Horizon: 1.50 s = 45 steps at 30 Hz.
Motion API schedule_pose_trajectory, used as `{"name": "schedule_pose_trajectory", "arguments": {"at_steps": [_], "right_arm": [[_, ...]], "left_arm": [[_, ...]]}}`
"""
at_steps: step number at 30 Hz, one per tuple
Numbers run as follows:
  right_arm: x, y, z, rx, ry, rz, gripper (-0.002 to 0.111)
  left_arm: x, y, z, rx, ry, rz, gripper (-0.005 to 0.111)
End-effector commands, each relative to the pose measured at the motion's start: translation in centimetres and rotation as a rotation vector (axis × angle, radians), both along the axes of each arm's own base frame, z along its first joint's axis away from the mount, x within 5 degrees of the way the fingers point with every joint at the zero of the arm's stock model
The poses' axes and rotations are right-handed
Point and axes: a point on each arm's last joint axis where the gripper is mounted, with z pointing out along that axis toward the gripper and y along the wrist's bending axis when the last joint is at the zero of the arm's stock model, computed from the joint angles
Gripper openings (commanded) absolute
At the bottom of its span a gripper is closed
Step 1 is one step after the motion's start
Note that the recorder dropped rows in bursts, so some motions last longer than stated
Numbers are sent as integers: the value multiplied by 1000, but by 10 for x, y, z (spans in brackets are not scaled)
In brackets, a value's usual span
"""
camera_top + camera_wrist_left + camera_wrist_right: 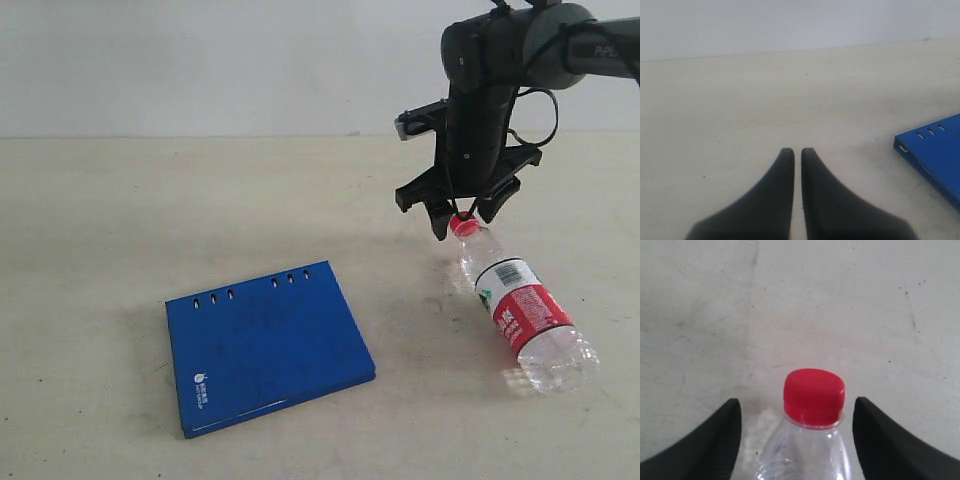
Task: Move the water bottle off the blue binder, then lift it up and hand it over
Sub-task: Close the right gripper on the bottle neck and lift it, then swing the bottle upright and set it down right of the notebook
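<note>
Water bottle (520, 308) off blue binder (265, 345), well apart.

This looks like a robotics lab or test bench rather than a home or an office. A plain, lightly scuffed off-white tabletop (100, 250) runs back to a blank pale wall (200, 60), and a black robot arm (480, 60) with a loose loop of cable reaches in over it. The only goods are staged props: a blue binder (265, 345) and a water bottle (520, 305).
</note>
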Motion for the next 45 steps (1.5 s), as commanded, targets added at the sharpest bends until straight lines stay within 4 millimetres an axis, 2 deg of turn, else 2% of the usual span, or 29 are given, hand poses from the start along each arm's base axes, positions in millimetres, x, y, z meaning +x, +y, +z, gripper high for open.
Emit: {"name": "schedule_pose_trajectory", "arguments": {"at_steps": [1, 4, 9, 14, 21, 24, 25, 27, 30, 32, 33, 36, 40, 43, 45], "right_arm": [[3, -1, 2, 12, -26, 2, 56], [3, -1, 2, 13, -26, -2, 54], [3, -1, 2, 15, -29, -8, 40], [2, -2, 2, 11, -26, -20, 43], [3, -2, 1, 11, -27, -19, 43], [5, -2, -20, -8, 10, -16, 43], [6, -1, -35, -17, 30, -7, 43], [8, -1, -45, -18, 26, -2, 43], [11, -1, -43, -23, -3, 5, 36], [12, -7, -32, -90, -35, 23, 5], [13, -9, -29, -107, -44, 29, -1], [13, -11, -5, -123, -108, 43, 0], [20, -4, 51, 3, -372, 64, 0], [22, -1, 74, 63, -488, 72, 0], [23, 0, 80, 85, -524, 61, 0]], "left_arm": [[0, -1, 0, -3, -4, -9, 5], [0, -1, 0, -3, -4, -9, 5], [0, -1, 0, -3, -4, -9, 5], [0, -1, 0, -3, -4, -9, 5], [0, -1, 0, -3, -4, -9, 5], [0, -1, 0, -3, -4, -9, 5], [0, -1, 0, -3, -4, -9, 5], [0, -1, 0, -3, -4, -9, 5], [0, -1, 0, -3, -4, -9, 5], [0, -1, 0, -3, -4, -9, 5], [0, -1, 0, -3, -4, -9, 5], [0, -1, 0, -3, -4, -9, 5], [0, -1, 0, -3, -4, -9, 5], [0, -1, 0, -3, -4, -9, 5], [0, -1, 0, -3, -4, -9, 5]]}}
